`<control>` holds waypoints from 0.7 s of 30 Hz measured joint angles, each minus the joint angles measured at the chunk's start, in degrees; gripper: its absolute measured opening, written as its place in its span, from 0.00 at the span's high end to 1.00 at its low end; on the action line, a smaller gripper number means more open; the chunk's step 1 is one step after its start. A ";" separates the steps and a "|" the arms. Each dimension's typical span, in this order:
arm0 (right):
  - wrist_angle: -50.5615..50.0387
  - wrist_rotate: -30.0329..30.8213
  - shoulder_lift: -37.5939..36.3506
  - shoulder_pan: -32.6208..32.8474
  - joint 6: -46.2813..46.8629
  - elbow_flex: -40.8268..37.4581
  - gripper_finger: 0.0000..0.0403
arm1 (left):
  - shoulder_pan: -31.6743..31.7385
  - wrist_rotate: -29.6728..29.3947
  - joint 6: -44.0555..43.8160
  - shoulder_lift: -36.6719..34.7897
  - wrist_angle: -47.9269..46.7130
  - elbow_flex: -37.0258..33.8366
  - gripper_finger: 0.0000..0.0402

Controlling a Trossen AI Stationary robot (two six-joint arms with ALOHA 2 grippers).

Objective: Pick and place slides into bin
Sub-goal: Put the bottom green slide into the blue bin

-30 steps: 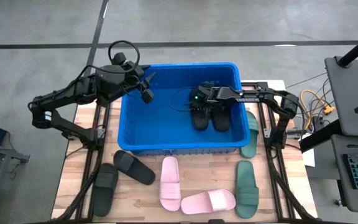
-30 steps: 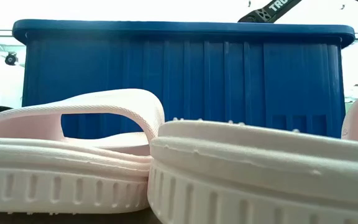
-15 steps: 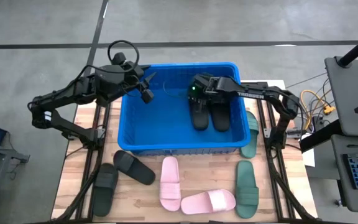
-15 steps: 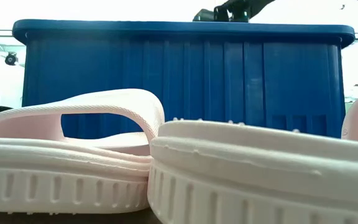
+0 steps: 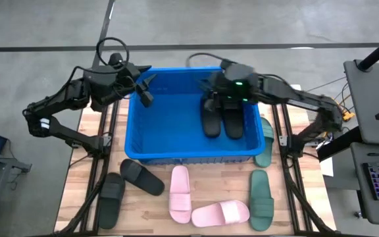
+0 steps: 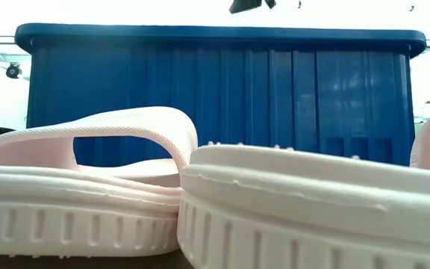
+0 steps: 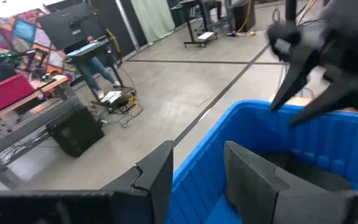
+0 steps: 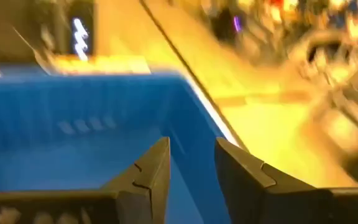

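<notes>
The blue bin (image 5: 189,141) stands mid-table and fills the back of the low view (image 6: 222,90). Two black slides (image 5: 220,122) lie side by side on its floor at the right. My left gripper (image 5: 143,89) hangs open and empty over the bin's far left corner (image 7: 197,149). My right gripper (image 5: 210,92) is open and empty, high over the bin's far side above the black slides (image 8: 191,146). Two more black slides (image 5: 127,187), two pink slides (image 5: 199,203) and two green slides (image 5: 262,174) lie on the table outside the bin.
The pink slides fill the front of the low view (image 6: 88,187). One green slide (image 5: 264,141) lies against the bin's right wall, by the table's frame rail. Cables and a desk (image 5: 374,92) stand to the table's right. The bin's left half shows bare floor.
My right gripper has risen from just above the two black slides in the bin and gone toward the far edge, now above the rim. The slides stay on the bin's floor. My left gripper has drawn a little toward the table's left and far side.
</notes>
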 joint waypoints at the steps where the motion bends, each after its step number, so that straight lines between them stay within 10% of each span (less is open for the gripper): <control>1: 1.96 -1.50 -1.91 0.51 0.02 -0.99 0.71 | 0.00 0.74 0.01 -0.30 -0.01 -0.12 0.68; 21: 33.25 -8.19 -33.72 10.57 12.40 -34.61 0.76 | 0.01 24.12 -6.00 -12.94 2.31 -12.37 0.68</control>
